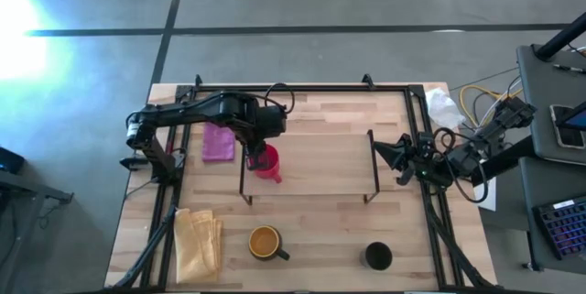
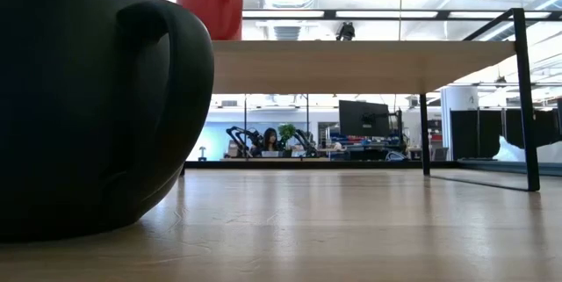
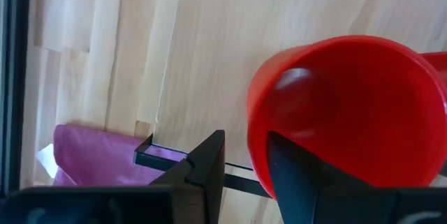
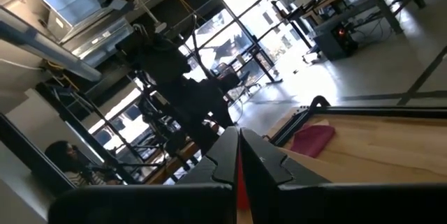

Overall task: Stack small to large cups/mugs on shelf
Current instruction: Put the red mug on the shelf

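The red-pink cup (image 1: 266,163) stands upright on the left end of the light-wood shelf (image 1: 320,161); in the low view the cup (image 2: 211,8) rests on its base on the board (image 2: 351,64). My left gripper (image 3: 244,147) is open over the cup (image 3: 349,105), with one finger inside and one outside its wall. The mustard-yellow mug (image 1: 265,242) and the black cup (image 1: 378,255) stand on the table near its near edge. My right gripper (image 1: 396,152) waits, shut, beside the shelf's right end. My left gripper comes from above, pointing down, and straddles the red-pink cup's rim on the side toward the table's left (image 3: 255,155). The outer finger (image 3: 209,160) stands apart from the wall, with wood showing between. Whether the inner finger (image 3: 300,175) touches the wall I cannot tell.
A pink cloth (image 1: 218,141) lies left of the shelf and a yellow cloth (image 1: 197,244) lies near the near-left corner. Black bracket frames (image 1: 372,166) close the shelf's short ends. The mustard-yellow mug (image 2: 88,97) fills the low view's left side.
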You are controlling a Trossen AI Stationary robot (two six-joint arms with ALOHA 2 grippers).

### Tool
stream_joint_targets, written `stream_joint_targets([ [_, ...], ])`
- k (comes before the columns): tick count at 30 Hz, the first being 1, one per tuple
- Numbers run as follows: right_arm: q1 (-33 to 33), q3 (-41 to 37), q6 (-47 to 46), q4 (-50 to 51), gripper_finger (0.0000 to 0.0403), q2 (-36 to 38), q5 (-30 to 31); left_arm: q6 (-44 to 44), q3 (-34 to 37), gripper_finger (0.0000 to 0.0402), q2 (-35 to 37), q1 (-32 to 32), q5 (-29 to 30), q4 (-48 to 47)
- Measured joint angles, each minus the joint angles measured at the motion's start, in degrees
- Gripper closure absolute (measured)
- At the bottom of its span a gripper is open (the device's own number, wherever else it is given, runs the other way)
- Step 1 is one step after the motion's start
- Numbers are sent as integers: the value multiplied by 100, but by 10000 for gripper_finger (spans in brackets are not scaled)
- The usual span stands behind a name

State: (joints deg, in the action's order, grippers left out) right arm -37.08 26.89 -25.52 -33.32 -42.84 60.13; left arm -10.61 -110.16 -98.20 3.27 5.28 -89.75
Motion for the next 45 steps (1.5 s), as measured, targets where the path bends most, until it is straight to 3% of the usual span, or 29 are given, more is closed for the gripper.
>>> stream_joint_targets([
  [16,0,0,7,2,394,5,1,-1145,370,311,1,0,-129,-24],
  [20,0,0,68,2,394,5,3,-835,517,329,1,0,-127,-27],
  [25,0,0,70,2,394,5,10,-386,518,392,1,1,-65,-12],
  [29,0,0,68,4,394,5,15,201,517,398,1,-10,-40,80],
  [45,0,0,44,7,394,5,146,936,477,401,-2,-46,-335,538],
])
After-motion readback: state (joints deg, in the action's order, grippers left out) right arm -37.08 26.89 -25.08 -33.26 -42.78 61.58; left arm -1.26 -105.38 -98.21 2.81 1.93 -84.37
